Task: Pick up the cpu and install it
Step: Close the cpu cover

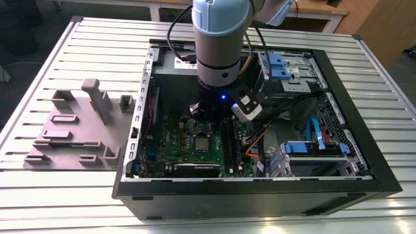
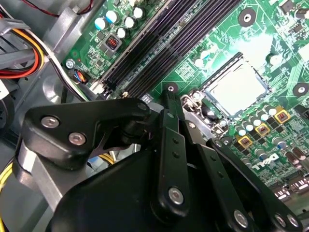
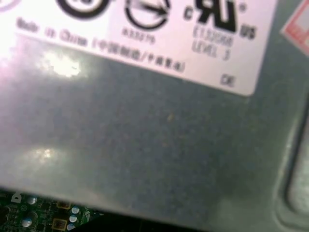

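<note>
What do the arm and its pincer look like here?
The arm is a silver-grey cylinder with a pale blue cap, black cables alongside and a small blue light on its black wrist. The pincer is black linkage bars with silver screws.

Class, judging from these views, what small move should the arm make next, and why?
Probably raise the gripper straight up: the cpu already lies flat in its socket, and the gripper hangs close beside it.
</note>
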